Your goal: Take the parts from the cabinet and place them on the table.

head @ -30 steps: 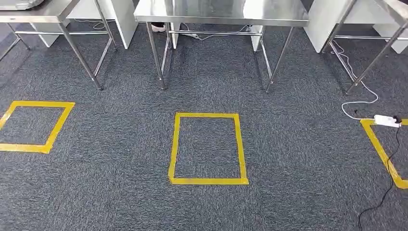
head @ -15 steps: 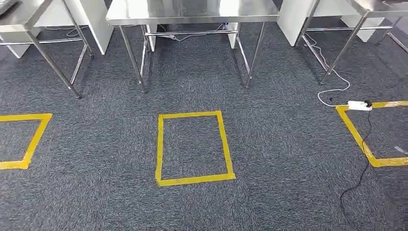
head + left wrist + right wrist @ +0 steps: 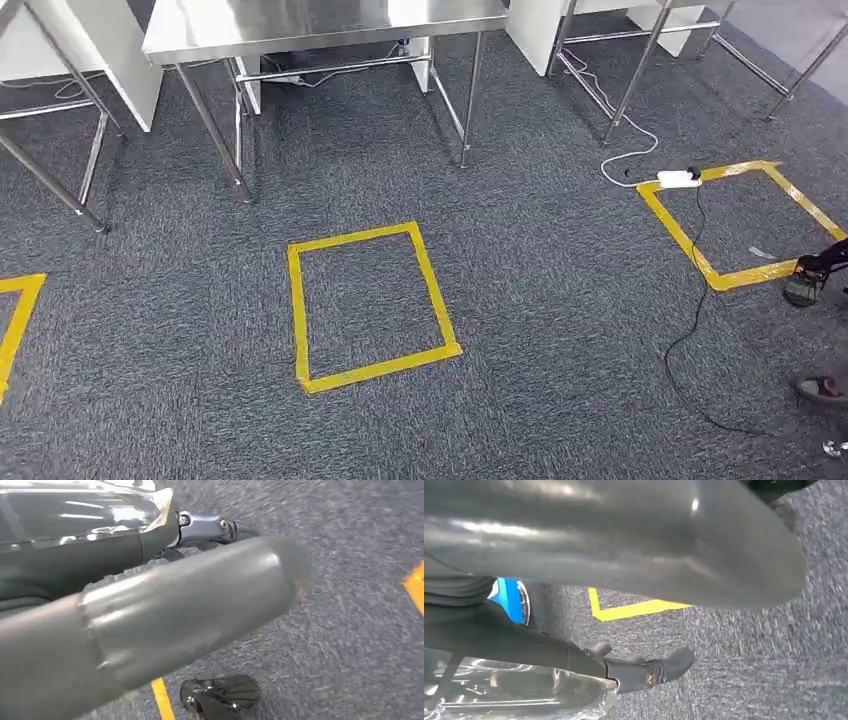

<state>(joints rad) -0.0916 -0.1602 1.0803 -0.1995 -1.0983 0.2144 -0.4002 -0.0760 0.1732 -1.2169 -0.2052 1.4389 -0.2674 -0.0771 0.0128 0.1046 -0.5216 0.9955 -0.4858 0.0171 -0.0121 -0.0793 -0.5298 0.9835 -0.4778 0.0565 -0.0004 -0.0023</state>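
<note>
Three squares of yellow tape lie on the grey carpet (image 3: 560, 300) in the head view: one square (image 3: 297, 300) in the middle, another (image 3: 750, 276) off to the right, and one partly in view at the left edge. A white power strip (image 3: 678, 179) sits on the far corner of the right square, and a black cable (image 3: 690, 330) trails from it across the carpet. Beyond the middle square stands a steel table with a bare tabletop (image 3: 320, 25). A person's shoe (image 3: 822, 388) shows at the right edge.

The left hand (image 3: 150, 615) hangs over the carpet, its thick thumb across the wrist view and its dark fingers (image 3: 200, 527) behind; I cannot tell whether it grips anything. The right hand (image 3: 624, 540) hangs likewise, dark fingers (image 3: 644, 672) lying against crinkled clear film (image 3: 514, 695). Whether that film wraps a part, and whether the hand clasps it, cannot be told, so I cannot place the parts
</note>
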